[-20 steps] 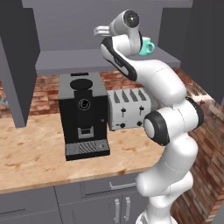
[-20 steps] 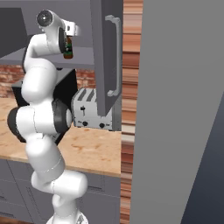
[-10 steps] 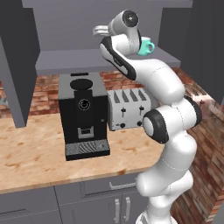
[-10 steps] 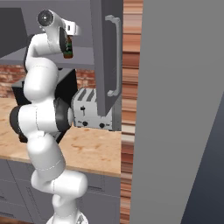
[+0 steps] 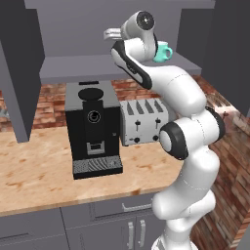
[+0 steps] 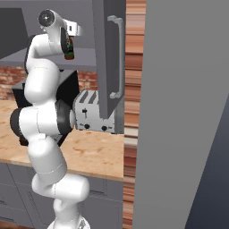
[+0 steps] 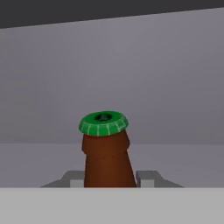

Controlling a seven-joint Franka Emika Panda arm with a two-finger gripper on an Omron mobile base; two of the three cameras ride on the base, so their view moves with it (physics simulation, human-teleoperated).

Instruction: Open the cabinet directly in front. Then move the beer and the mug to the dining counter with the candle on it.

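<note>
Left base view: mint mug (image 5: 163,51) on open cabinet (image 5: 88,66) shelf, near right end, behind arm.

Right base view: beer bottle (image 6: 68,48) at wrist; label unreadable; door handle (image 6: 117,56) close by.

Hand view: gripper (image 7: 109,178) pinching beer bottle (image 7: 106,153) neck; green cap, shelf open behind.

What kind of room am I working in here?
A kitchen, most likely: a wood worktop against a brick wall carries a coffee machine and a toaster, with an open grey wall cabinet above and drawer units below.
</note>
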